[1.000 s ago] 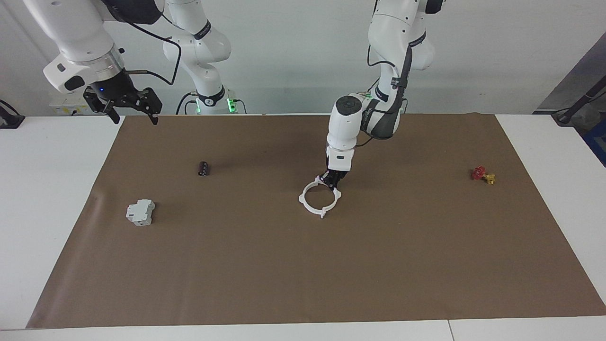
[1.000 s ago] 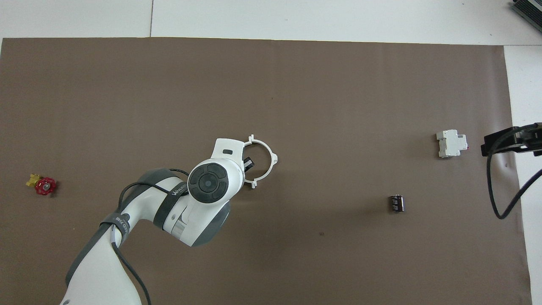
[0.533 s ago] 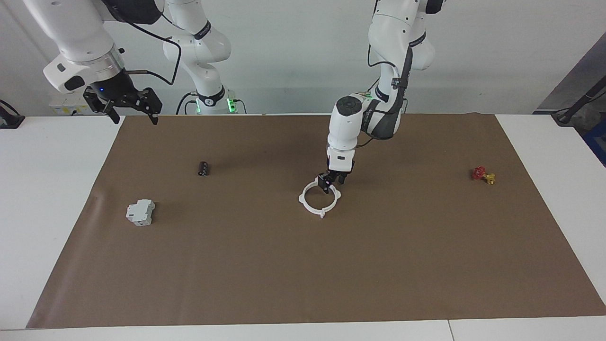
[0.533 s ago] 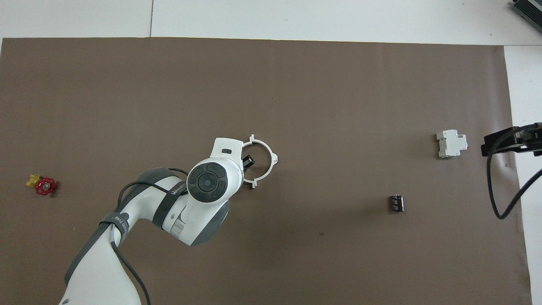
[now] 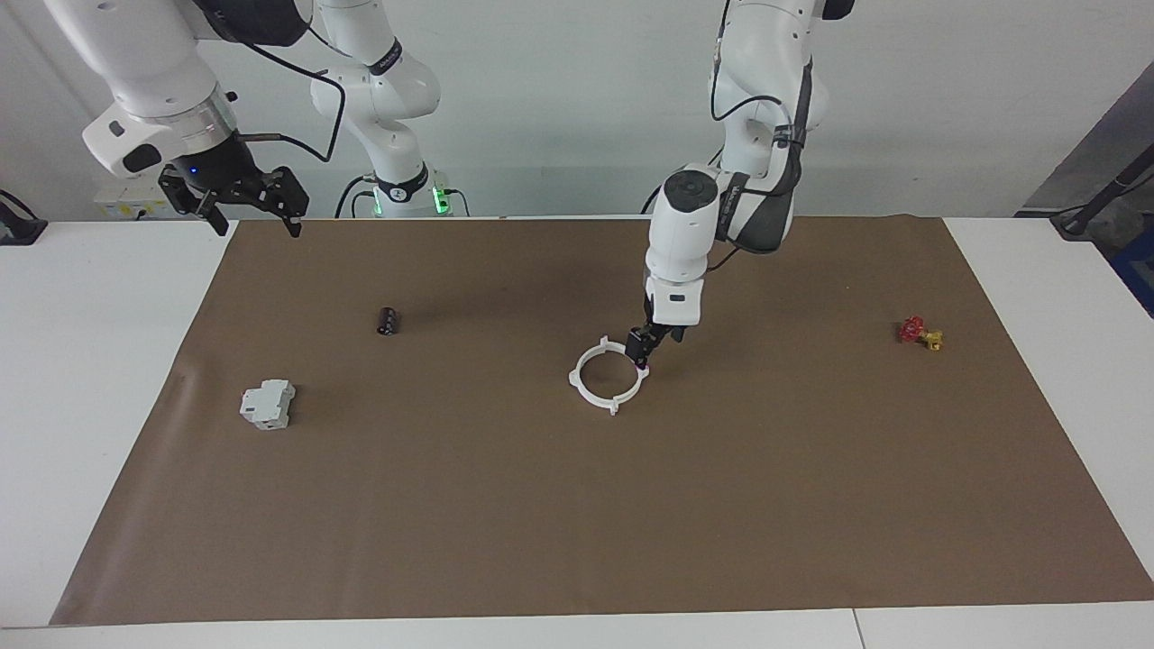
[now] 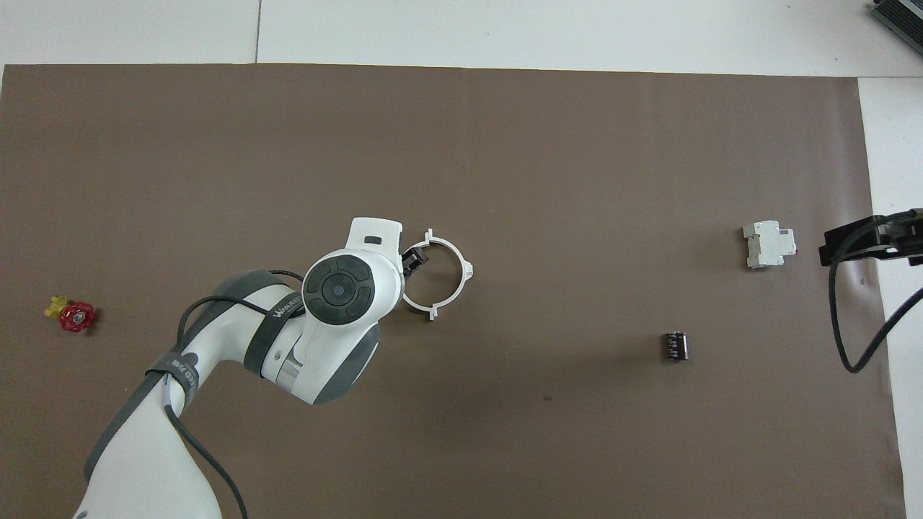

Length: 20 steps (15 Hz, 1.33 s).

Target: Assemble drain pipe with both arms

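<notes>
— White plastic drain pipe (image 5: 609, 376): where do you see it?
— You have it flat on the brown mat (image 5: 577, 505) mid-table as a closed ring. Your left gripper (image 5: 645, 347), jaws apart, holds nothing at its rim.
— And your right gripper (image 5: 236, 200)?
— Open, waiting over the mat's side edge.

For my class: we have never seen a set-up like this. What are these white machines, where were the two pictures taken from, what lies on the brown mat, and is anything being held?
Two white jointed robot arms work at a table. One picture faces them; the other looks down from above.

On the brown paper mat lie a thin white plastic ring with tabs, a grey-white boxy block, a small black cylinder and a small red-and-yellow valve.

The left gripper is at the ring's rim. The right gripper waits, open, above the mat's side edge. Nothing is held.
</notes>
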Tool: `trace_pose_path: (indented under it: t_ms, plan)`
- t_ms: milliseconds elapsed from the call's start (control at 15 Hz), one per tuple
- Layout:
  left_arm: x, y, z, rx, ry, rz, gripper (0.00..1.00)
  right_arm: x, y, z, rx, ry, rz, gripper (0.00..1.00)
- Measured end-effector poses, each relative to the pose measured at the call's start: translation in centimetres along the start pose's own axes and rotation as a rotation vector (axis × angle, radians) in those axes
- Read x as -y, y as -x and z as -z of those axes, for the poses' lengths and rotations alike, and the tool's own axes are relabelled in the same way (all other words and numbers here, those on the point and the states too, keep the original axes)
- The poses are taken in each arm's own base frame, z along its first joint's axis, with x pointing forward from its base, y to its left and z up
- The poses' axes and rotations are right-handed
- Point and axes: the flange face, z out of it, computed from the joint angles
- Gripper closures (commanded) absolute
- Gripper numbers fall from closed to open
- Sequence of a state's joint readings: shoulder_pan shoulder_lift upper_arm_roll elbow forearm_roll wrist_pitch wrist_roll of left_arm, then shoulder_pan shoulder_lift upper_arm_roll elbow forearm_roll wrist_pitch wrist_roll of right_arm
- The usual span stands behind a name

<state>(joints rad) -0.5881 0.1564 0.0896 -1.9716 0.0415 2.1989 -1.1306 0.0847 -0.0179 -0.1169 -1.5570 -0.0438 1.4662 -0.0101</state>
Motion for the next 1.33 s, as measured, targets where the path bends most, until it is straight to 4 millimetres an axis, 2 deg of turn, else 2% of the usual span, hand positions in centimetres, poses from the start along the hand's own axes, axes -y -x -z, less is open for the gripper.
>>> trace_pose_path:
  t_ms: [133,333,467,600,667,733,867,1000,1200,1333]
  plan:
    - [3.6,-4.5,5.3,0.025,-0.048,-0.119,0.0,0.0,0.0,0.0,0.0,0.0,0.0,0.0]
    - [10.9,-11.3,11.9,0.043,-0.055,-0.329,0.0,0.0,0.0,0.0,0.0,0.0,0.0,0.0]
    - [16.4,-15.1,15.0,0.03,-0.039,-0.476,0.0,0.0,0.0,0.0,0.0,0.0,0.0,0.0]
    - [20.5,-17.3,17.0,0.031,-0.037,-0.623,0.0,0.0,0.0,0.0,0.0,0.0,0.0,0.0]
    - [22.0,-18.0,17.8,0.036,-0.038,-0.674,0.0,0.0,0.0,0.0,0.0,0.0,0.0,0.0]
    - [22.8,-18.5,18.4,0.036,-0.038,-0.708,0.0,0.0,0.0,0.0,0.0,0.0,0.0,0.0]
    - [23.1,-19.0,19.1,0.023,-0.035,-0.731,0.0,0.0,0.0,0.0,0.0,0.0,0.0,0.0]
    - [22.9,-19.3,20.4,0.027,-0.039,-0.732,0.0,0.0,0.0,0.0,0.0,0.0,0.0,0.0]
    - [22.4,-19.8,23.5,0.082,-0.067,-0.736,0.0,0.0,0.0,0.0,0.0,0.0,0.0,0.0]
    - [21.8,-20.1,24.4,0.076,-0.074,-0.759,0.0,0.0,0.0,0.0,0.0,0.0,0.0,0.0]
